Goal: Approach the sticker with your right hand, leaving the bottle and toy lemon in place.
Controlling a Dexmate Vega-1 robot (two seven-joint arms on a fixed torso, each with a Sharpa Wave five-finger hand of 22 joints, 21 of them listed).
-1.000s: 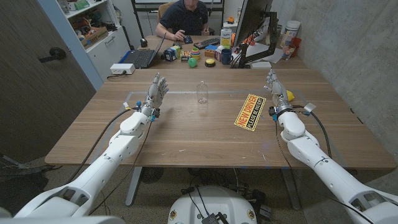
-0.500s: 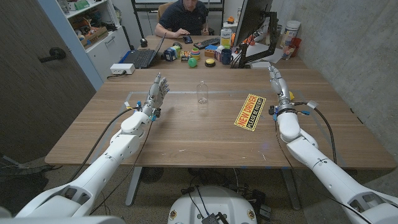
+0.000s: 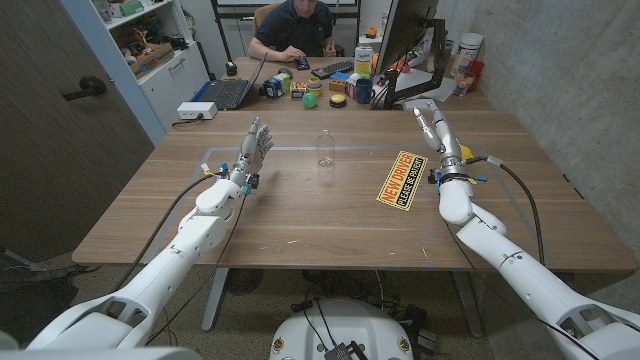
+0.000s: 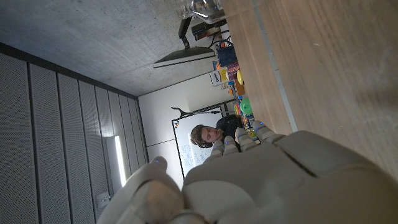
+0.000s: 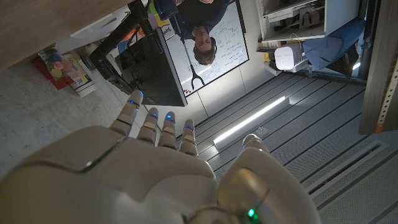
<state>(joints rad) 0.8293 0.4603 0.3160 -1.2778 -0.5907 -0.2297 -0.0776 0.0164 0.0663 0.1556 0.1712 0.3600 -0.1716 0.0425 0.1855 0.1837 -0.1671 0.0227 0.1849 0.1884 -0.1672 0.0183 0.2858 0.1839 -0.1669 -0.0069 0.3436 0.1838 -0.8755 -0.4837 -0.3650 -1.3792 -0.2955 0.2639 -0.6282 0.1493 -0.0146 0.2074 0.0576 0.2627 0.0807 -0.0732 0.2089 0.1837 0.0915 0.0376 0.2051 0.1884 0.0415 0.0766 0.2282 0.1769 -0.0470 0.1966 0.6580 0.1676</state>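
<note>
Spanning the room, wooden table [image 3: 300,215] w/ sticker [image 3: 402,179]; right hand [image 3: 441,135] spread, empty; person [image 3: 293,28] behind.

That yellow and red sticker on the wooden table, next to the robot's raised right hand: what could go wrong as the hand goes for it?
Two risks, as a guess. The right hand stands beside the flat yellow and red sticker, fingers raised; a sideways sweep could push or crumple it instead of landing on it. Overshooting across the table could tip the small clear plastic bottle, which stands upright and looks light. The toy lemon is just beside the right wrist now, so a knock there is hard to rule out.
</note>
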